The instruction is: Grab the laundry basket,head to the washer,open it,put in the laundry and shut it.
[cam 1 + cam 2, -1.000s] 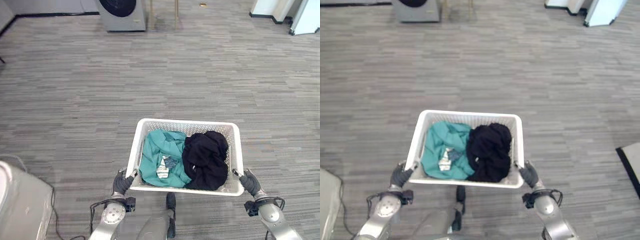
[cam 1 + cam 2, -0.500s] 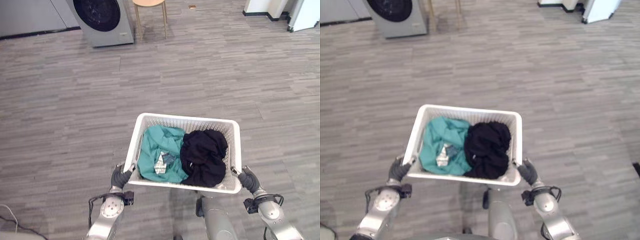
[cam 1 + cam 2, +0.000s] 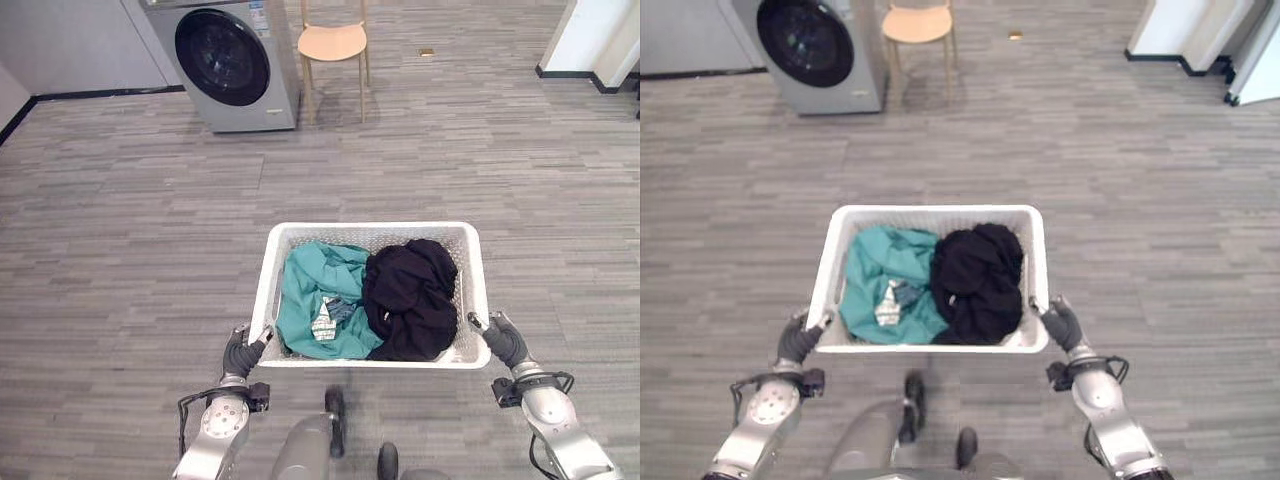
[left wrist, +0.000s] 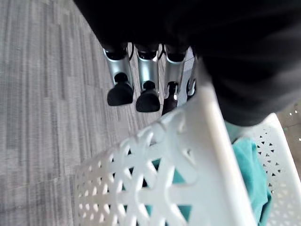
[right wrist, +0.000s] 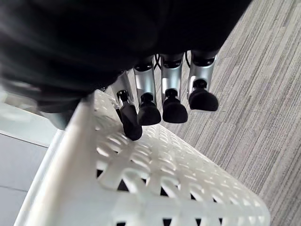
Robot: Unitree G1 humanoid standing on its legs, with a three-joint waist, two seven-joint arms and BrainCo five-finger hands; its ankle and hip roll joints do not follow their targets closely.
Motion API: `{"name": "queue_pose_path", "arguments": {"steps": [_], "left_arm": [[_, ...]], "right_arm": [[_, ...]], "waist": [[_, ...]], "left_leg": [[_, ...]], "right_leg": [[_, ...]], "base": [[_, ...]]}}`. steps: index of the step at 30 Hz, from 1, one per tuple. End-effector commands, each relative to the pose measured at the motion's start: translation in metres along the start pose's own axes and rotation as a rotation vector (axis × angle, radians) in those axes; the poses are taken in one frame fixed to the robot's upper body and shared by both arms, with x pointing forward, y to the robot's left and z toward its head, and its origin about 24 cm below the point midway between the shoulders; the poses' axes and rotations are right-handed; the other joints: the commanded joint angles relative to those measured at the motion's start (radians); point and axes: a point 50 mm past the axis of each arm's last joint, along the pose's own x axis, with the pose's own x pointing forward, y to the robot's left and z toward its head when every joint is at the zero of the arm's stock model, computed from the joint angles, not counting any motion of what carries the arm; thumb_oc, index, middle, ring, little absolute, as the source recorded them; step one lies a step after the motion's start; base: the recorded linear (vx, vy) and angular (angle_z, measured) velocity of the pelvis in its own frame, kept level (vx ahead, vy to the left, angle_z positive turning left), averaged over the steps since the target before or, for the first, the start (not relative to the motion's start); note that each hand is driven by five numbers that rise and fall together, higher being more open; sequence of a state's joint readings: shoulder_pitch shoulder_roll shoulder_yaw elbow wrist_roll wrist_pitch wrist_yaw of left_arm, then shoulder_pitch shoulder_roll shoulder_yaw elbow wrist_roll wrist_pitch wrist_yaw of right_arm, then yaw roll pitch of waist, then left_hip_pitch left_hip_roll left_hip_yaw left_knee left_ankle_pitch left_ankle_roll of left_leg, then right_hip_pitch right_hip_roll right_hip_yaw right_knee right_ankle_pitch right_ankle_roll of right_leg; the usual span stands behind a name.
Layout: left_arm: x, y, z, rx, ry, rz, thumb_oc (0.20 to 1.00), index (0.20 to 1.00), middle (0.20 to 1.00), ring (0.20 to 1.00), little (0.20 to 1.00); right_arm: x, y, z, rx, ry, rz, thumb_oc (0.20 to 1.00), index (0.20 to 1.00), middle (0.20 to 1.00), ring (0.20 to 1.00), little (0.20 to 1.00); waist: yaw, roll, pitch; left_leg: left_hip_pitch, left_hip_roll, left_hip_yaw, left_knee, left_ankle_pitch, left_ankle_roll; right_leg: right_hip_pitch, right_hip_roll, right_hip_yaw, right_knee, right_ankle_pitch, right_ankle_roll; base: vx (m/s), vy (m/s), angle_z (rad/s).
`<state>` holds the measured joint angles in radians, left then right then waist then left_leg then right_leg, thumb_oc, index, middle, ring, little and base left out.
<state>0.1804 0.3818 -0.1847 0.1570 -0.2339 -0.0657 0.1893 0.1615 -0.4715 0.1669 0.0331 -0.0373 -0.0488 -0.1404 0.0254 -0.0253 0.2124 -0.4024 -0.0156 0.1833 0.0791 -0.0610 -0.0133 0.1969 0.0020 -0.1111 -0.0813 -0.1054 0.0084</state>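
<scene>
A white laundry basket [image 3: 370,229] is held off the grey floor in front of me. It carries a teal garment [image 3: 318,300] on its left and a black garment [image 3: 408,298] on its right. My left hand [image 3: 240,352] grips the basket's near left corner, fingers [image 4: 141,89] curled under the rim [image 4: 207,117]. At the near right corner, my right hand [image 3: 503,342] does the same, its fingers [image 5: 167,101] curled against the perforated wall [image 5: 141,179]. The grey washer [image 3: 235,62], round dark door closed, stands far ahead to the left.
A light wooden chair [image 3: 334,43] stands just right of the washer. A white wall base with dark skirting [image 3: 590,35] is at the far right. A small object [image 3: 427,52] lies on the floor beyond the chair. Open floor stretches between basket and washer.
The view has shifted as I walk: the washer and chair have come further into the picture and look nearer. Both hands keep their hold on the basket.
</scene>
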Motion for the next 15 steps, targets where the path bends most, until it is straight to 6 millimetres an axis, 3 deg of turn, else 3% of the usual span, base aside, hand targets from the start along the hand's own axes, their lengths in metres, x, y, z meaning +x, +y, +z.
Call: {"name": "queue_pose_path", "arguments": {"steps": [1, 3, 4, 5, 6, 9, 11, 13, 15], "left_arm": [[-0.003, -0.015, 0.031, -0.140, -0.174, -0.104, 0.200, 0.200, 0.200, 0.200, 0.200], [-0.005, -0.016, 0.029, -0.134, -0.167, -0.108, 0.200, 0.200, 0.200, 0.200, 0.200], [-0.005, -0.016, 0.029, -0.134, -0.168, -0.108, 0.200, 0.200, 0.200, 0.200, 0.200], [-0.004, -0.017, 0.031, -0.123, -0.176, -0.115, 0.200, 0.200, 0.200, 0.200, 0.200], [-0.003, -0.013, 0.033, -0.096, -0.187, -0.110, 0.200, 0.200, 0.200, 0.200, 0.200], [0.000, -0.009, 0.035, -0.070, -0.195, -0.099, 0.200, 0.200, 0.200, 0.200, 0.200], [0.000, -0.007, 0.037, -0.069, -0.204, -0.086, 0.200, 0.200, 0.200, 0.200, 0.200], [-0.003, -0.006, 0.034, -0.085, -0.190, -0.085, 0.200, 0.200, 0.200, 0.200, 0.200], [-0.004, -0.006, 0.032, -0.090, -0.182, -0.084, 0.200, 0.200, 0.200, 0.200, 0.200]], "right_arm": [[0.004, -0.018, 0.030, 0.202, -0.172, -0.116, 0.200, 0.200, 0.200, 0.200, 0.200], [0.004, -0.011, 0.031, 0.212, -0.175, -0.097, 0.200, 0.200, 0.200, 0.200, 0.200], [0.004, -0.011, 0.031, 0.212, -0.175, -0.098, 0.200, 0.200, 0.200, 0.200, 0.200], [0.004, -0.007, 0.033, 0.217, -0.185, -0.091, 0.200, 0.200, 0.200, 0.200, 0.200], [0.005, -0.003, 0.038, 0.217, -0.207, -0.075, 0.200, 0.200, 0.200, 0.200, 0.200], [0.006, 0.000, 0.042, 0.218, -0.221, -0.062, 0.200, 0.200, 0.200, 0.200, 0.200], [0.007, 0.003, 0.044, 0.216, -0.230, -0.045, 0.200, 0.200, 0.200, 0.200, 0.200], [0.009, 0.003, 0.044, 0.215, -0.223, -0.037, 0.200, 0.200, 0.200, 0.200, 0.200], [0.008, 0.003, 0.043, 0.217, -0.217, -0.039, 0.200, 0.200, 0.200, 0.200, 0.200]], "waist": [[0.022, 0.012, -0.035], [0.036, 0.011, -0.063], [0.037, 0.013, -0.064], [0.046, -0.004, -0.078], [0.040, -0.027, -0.086], [0.027, -0.028, -0.087], [0.010, -0.016, -0.083], [-0.009, 0.008, -0.073], [-0.019, 0.012, -0.065]], "left_leg": [[0.146, 0.041, 0.045, -0.123, 0.168, -0.056], [0.165, 0.047, 0.043, -0.113, 0.192, -0.039], [0.162, 0.051, 0.043, -0.112, 0.193, -0.039], [0.157, 0.036, 0.041, -0.055, 0.173, -0.020], [0.188, 0.021, 0.056, -0.039, 0.137, 0.003], [0.238, 0.017, 0.059, -0.056, 0.111, 0.018], [0.308, 0.008, 0.059, -0.086, 0.083, 0.024], [0.386, 0.015, 0.065, -0.121, 0.057, 0.017], [0.409, 0.013, 0.057, -0.125, 0.046, 0.015]], "right_leg": [[-0.087, -0.005, 0.021, 0.101, 0.001, 0.073], [-0.028, -0.007, 0.037, 0.121, -0.043, 0.085], [-0.030, -0.004, 0.039, 0.120, -0.040, 0.084], [-0.026, -0.025, 0.056, 0.177, -0.035, 0.101], [-0.059, -0.041, 0.066, 0.301, 0.017, 0.135], [-0.138, -0.042, 0.067, 0.389, 0.069, 0.149], [-0.206, -0.053, 0.026, 0.372, 0.074, 0.144], [-0.308, -0.057, -0.046, 0.278, 0.071, 0.130], [-0.318, -0.061, -0.061, 0.244, 0.078, 0.133]], "base": [[0.49, 0.124, -0.44], [0.58, 0.156, -0.55], [0.46, 0.148, -0.17], [0.53, 0.218, -0.02], [0.53, 0.219, -0.07], [0.26, 0.116, 0.02], [0.33, 0.118, -0.03], [0.39, 0.077, 0.06], [0.28, 0.007, 0.03]]}}
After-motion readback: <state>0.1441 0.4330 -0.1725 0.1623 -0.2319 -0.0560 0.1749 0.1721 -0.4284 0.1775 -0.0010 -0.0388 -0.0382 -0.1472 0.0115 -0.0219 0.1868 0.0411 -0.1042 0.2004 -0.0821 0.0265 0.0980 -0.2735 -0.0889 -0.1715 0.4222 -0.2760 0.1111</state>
